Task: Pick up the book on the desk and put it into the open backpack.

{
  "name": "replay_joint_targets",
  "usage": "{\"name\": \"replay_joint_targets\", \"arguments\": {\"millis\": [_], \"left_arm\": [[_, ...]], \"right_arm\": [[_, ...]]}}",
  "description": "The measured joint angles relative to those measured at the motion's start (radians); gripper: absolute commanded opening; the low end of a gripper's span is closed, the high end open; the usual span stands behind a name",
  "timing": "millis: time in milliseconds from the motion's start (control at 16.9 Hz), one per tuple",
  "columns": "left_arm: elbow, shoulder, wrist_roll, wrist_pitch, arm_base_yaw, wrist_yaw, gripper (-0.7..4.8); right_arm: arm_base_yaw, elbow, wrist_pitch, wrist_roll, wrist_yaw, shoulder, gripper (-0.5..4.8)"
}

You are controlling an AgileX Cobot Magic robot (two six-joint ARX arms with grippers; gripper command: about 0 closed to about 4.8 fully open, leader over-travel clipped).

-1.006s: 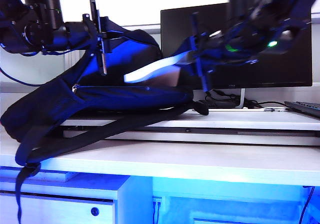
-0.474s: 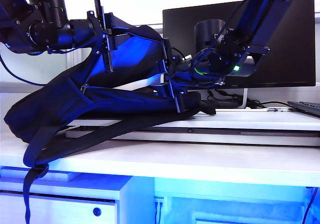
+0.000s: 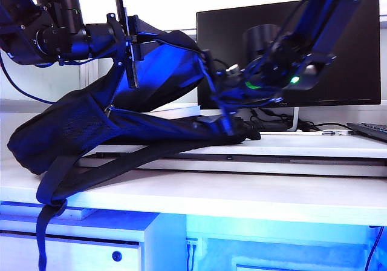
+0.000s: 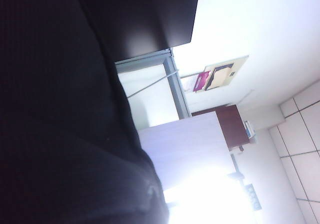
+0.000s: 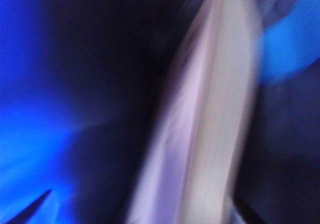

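Evidently no writing reads: left gripper (image 3: 124, 38) pinches the backpack (image 3: 91, 126) flap; right gripper's (image 3: 217, 95) spread wide beside book (image 5: 205, 124).

Black monitor (image 3: 338, 59), white drawer cabinet (image 3: 78, 247), bright backlight

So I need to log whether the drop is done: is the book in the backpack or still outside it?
In. The book shows as a pale edge inside the backpack mouth, blue lining around it in the right wrist view.
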Motion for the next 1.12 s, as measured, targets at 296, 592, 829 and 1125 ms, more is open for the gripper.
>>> {"name": "replay_joint_targets", "arguments": {"millis": [296,592,829,1125], "left_arm": [[0.000,0.000,0.008,0.000,0.000,0.023,-0.06],[0.000,0.000,0.198,-0.074,0.000,0.080,1.91],[0.006,-0.010,0.389,-0.172,-0.009,0.249,3.14],[0.007,-0.013,0.502,-0.441,-0.013,0.368,3.15]], "right_arm": [[-0.137,0.001,-0.237,-0.290,0.021,-0.134,4.39],[-0.159,0.001,-0.654,-0.810,0.219,-0.367,4.27],[-0.187,0.000,-0.732,-0.871,0.256,-0.439,4.27],[-0.188,0.000,-0.750,-0.873,0.254,-0.446,4.26]]}}
